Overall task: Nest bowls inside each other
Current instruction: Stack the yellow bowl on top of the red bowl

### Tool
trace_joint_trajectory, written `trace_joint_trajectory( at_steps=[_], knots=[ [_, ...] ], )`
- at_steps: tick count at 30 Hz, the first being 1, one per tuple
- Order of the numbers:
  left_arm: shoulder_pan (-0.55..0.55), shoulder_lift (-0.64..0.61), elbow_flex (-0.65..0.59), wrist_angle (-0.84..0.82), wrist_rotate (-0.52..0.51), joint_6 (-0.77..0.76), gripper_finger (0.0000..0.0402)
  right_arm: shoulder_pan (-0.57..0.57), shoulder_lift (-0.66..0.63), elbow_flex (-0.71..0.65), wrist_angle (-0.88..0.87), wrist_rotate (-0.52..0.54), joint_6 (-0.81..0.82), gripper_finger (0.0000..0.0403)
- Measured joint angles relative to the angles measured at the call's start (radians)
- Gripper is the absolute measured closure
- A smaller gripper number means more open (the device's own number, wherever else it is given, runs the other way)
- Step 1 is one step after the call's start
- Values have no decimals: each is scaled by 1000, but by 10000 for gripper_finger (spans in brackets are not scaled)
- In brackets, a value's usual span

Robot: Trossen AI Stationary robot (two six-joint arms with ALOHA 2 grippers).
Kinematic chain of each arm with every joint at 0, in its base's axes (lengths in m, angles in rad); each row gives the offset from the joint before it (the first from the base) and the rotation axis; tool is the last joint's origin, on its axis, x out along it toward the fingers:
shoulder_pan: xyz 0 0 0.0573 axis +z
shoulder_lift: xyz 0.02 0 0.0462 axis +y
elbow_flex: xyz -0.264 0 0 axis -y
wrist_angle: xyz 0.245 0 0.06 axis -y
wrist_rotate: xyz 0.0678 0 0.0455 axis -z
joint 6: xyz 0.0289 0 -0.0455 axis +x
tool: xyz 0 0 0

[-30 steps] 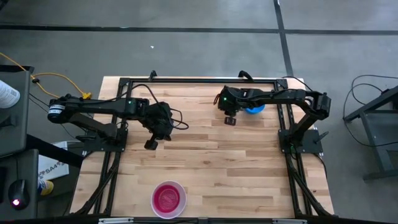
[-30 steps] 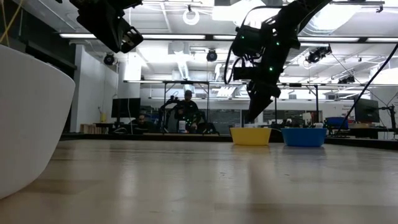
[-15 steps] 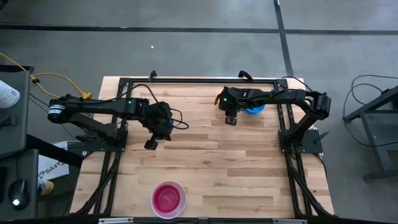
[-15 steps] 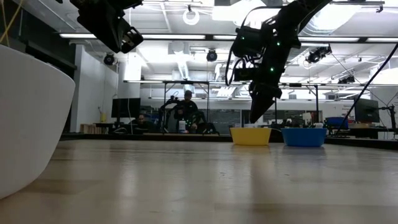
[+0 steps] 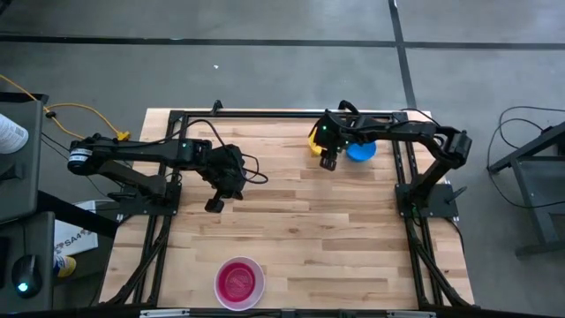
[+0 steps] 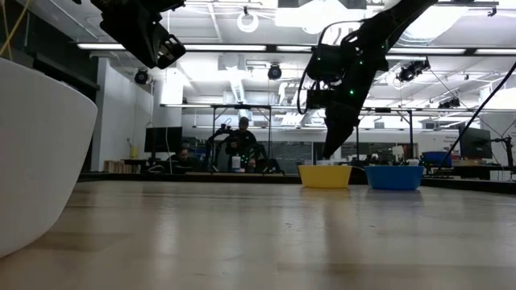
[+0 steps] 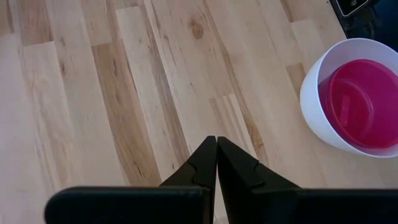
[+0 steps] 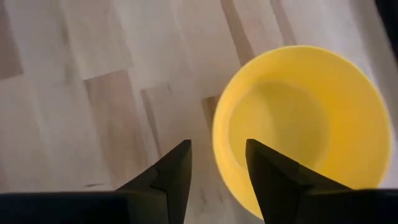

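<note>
A yellow bowl [image 8: 298, 124] stands on its base near the table's far edge, with a blue bowl [image 5: 361, 153] just to its right. My right gripper [image 8: 217, 152] hangs open just above the yellow bowl's rim [image 8: 216, 134], one finger over the bowl and one outside it; in the low view its fingertips [image 6: 330, 151] stand slightly above the yellow bowl [image 6: 325, 176]. A pink-red bowl [image 5: 237, 283] sits inside a white bowl [image 5: 259, 270] at the near edge. My left gripper [image 7: 216, 155] waits shut, high over the table's middle left.
The black frame rails [image 5: 282, 115] run along the far edge and both sides of the wooden table [image 5: 300, 230]. The white bowl [image 6: 32, 153] fills the low view's left. People sit in the room behind the table.
My right gripper has swung a little toward the table's far edge and rolled at the wrist, staying at the same height. In the high view the yellow bowl, hidden under the arm before, now shows at the arm's left. The bowls have not moved.
</note>
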Motion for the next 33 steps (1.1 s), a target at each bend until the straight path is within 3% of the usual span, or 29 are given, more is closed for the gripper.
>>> trace_joint_trajectory(
  at_steps=[11,19,33],
  knots=[
    [0,0,0,0,0,0,389,-9,17,0,2,-61,8,257],
    [0,0,0,-1,1,-4,389,-9,111,0,33,-34,5,257],
    [0,0,1,0,1,-4,389,-4,90,0,47,22,-7,297]
  ],
)
